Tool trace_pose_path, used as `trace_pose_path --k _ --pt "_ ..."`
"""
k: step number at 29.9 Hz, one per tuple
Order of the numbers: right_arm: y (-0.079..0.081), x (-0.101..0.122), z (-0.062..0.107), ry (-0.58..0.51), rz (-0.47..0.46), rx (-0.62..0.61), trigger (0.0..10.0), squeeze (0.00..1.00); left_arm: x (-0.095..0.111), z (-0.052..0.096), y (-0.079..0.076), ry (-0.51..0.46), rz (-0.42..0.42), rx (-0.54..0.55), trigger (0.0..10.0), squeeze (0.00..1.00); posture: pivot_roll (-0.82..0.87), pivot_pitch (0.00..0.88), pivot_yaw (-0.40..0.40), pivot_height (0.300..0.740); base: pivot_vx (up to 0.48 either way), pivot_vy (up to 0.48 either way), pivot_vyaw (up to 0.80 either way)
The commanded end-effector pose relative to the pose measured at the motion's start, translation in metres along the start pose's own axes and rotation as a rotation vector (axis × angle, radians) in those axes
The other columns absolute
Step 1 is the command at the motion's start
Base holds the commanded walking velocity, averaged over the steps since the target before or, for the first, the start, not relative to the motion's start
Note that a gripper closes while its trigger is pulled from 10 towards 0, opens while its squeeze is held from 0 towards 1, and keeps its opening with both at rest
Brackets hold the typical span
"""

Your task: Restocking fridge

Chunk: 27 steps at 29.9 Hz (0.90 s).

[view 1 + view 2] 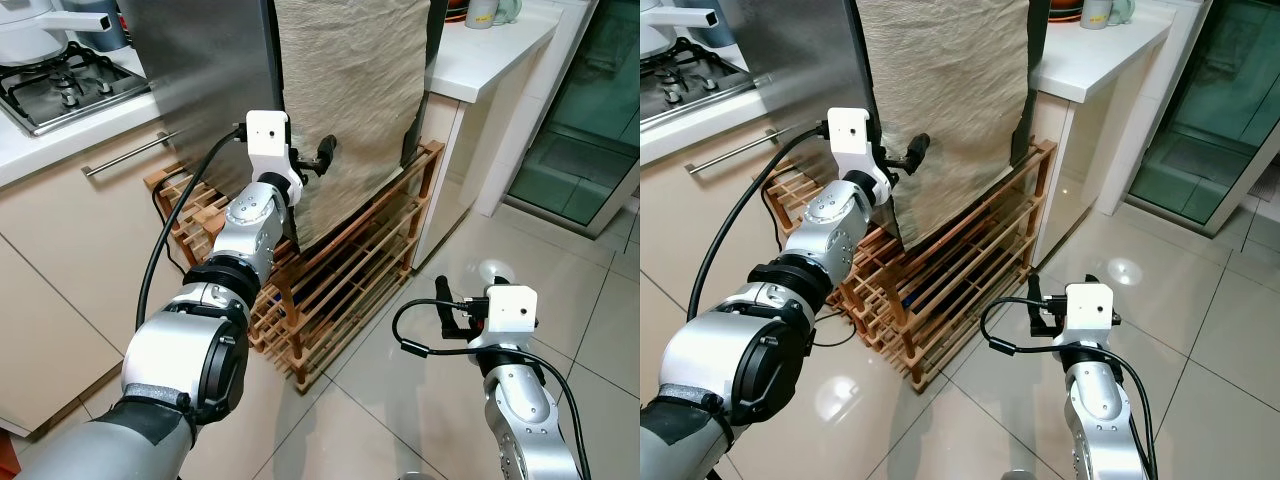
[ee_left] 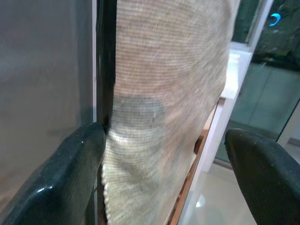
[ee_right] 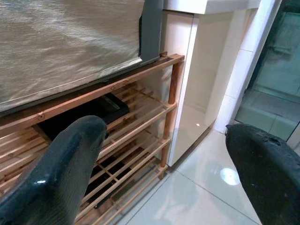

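The fridge is a steel-sided box standing on a wooden slatted rack. A beige cloth hangs over its front. My left gripper is raised against the cloth near the fridge's dark front edge. It is open; in the left wrist view one finger sits by that dark edge, and the cloth's lower corner lies between the fingers. My right gripper hangs low over the tiled floor, open and empty, facing the rack's right end.
A white counter with cups stands right of the fridge, a gas hob and a cabinet with a bar handle to its left. A glass door is at far right. A dark flat item lies on a rack shelf.
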State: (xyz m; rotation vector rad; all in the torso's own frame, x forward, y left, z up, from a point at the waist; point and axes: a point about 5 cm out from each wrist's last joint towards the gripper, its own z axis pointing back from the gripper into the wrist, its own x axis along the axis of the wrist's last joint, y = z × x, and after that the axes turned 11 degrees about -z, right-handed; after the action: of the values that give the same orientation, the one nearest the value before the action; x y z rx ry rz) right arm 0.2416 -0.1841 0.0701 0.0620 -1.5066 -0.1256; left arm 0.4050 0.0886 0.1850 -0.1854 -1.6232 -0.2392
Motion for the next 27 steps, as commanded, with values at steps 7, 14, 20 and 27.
trace_pose_path --k 7,14,20,27 --pt "0.002 0.002 0.001 0.005 0.003 0.004 10.0 0.00 -0.002 -0.001 0.003 0.042 -0.061 0.052 10.0 0.00 -0.33 0.000 0.100 0.740 0.000 0.000 0.00" --pt "0.001 0.004 0.001 0.003 0.009 0.007 10.0 0.00 0.004 -0.004 -0.021 -0.005 0.022 -0.053 10.0 0.00 -0.34 0.000 0.102 0.740 0.000 0.000 0.00" --pt "0.000 0.004 0.001 0.001 0.012 0.003 10.0 0.00 0.012 -0.006 -0.055 -0.057 0.041 -0.241 10.0 0.00 -0.35 0.000 0.106 0.740 0.000 0.000 0.00" --pt "0.000 0.007 0.000 -0.010 0.023 0.010 10.0 0.00 0.019 -0.001 -0.096 -0.144 0.103 -0.455 10.0 0.00 -0.36 0.000 0.106 0.740 0.000 0.000 0.00"
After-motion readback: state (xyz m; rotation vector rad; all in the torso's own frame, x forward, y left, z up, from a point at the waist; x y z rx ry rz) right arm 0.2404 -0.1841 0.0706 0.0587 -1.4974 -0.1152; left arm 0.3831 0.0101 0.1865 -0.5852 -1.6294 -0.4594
